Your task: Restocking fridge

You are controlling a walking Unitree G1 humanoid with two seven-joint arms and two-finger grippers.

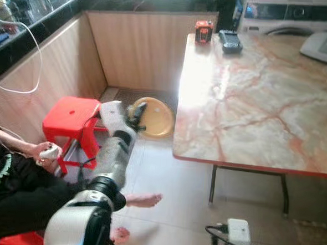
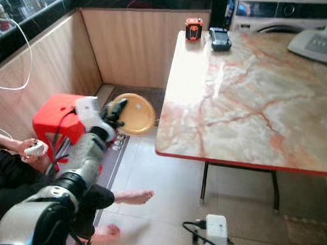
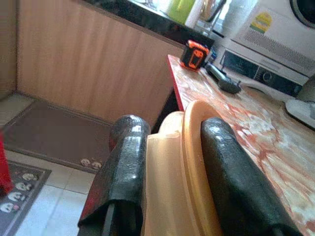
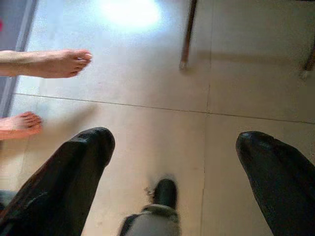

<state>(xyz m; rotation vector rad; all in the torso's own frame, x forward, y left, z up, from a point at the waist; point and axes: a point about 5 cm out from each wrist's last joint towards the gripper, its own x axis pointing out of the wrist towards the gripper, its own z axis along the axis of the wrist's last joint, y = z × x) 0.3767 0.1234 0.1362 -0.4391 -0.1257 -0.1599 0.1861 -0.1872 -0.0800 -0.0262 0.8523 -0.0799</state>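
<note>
Yellow round plastic plate (image 1: 155, 117) is pinched by its rim between the two black fingers of the left gripper (image 1: 135, 116), held out in the air beside the orange-veined marble table (image 1: 264, 106) and above the floor mat. Only the edge is caught — a thin, smooth lip, so it may pivot or slip and drop. A seated person's bare foot (image 1: 143, 199) lies near below. The right gripper (image 4: 172, 172) hangs spread wide and empty over the tiled floor.

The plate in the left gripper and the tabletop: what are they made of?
Plate: likely plastic, matte yellow-orange, with a thin moulded rim, pinched between the left gripper's fingers. Tabletop: glossy marble-look, red-veined; real stone or laminate, can't tell.
</note>
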